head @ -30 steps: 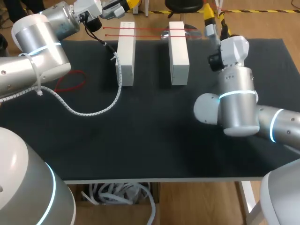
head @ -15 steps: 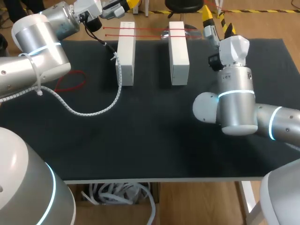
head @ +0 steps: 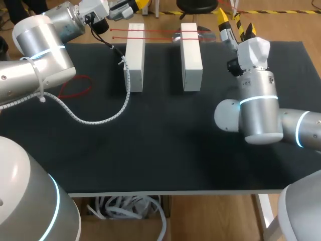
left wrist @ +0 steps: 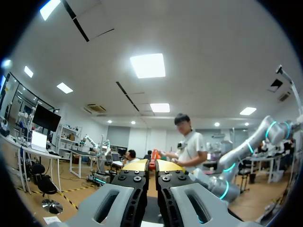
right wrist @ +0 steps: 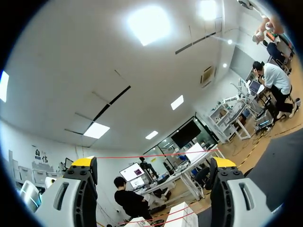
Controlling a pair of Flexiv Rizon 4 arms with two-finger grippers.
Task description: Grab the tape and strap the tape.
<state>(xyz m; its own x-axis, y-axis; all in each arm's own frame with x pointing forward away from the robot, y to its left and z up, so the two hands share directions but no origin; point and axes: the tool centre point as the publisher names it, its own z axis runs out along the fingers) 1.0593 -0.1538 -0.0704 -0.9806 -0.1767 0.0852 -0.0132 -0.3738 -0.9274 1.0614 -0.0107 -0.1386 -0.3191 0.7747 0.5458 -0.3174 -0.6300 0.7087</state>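
Two thin red tapes (head: 160,30) stretch across the far ends of two white blocks (head: 134,57) (head: 191,56) on the black mat. My right gripper (head: 231,22) hovers open just right of the tapes' right end, near the table's far edge. In the right wrist view my right gripper (right wrist: 152,163) has its fingers wide apart, and a red tape (right wrist: 156,154) crosses the gap near the yellow tips; whether it touches them I cannot tell. My left gripper (head: 134,5) is raised at the far left, shut on a red tape, and the left gripper (left wrist: 154,166) points out into the room.
A loose red loop (head: 75,86) lies on the mat at the left. My left arm's white spiral cable (head: 100,119) sags onto the mat beside the left block. A clear roundish object (head: 200,32) sits behind the right block.
My right arm has shifted a little to the right and its wrist has turned, carrying the open gripper slightly right. The left arm, blocks and tapes have stayed put.
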